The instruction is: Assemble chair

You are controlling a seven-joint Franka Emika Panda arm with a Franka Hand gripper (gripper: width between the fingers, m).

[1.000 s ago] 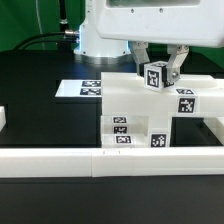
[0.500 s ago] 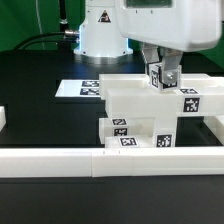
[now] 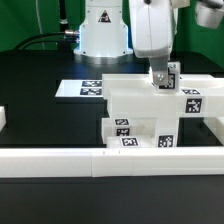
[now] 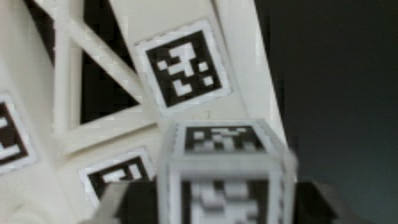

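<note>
The partly built white chair [image 3: 138,108] stands mid-table, a blocky body with several black-and-white tags on its front. My gripper [image 3: 164,84] points straight down over its top right part and is shut on a short white tagged post [image 3: 168,76], whose lower end sits at the chair's top surface. In the wrist view the post [image 4: 221,165] fills the foreground between my dark fingers [image 4: 121,200], and the chair's white frame with its tags [image 4: 182,62] lies right behind it. I cannot tell whether the post sits in a hole.
The marker board [image 3: 88,88] lies flat on the black table behind the chair at the exterior view's left. Long low white border rails run along the front [image 3: 60,160] and the exterior view's right [image 3: 214,128]. The robot base [image 3: 100,35] stands at the back.
The gripper has turned upright and moved slightly to the exterior view's right, bringing the post from a tilted pose above the chair to upright at its top.
</note>
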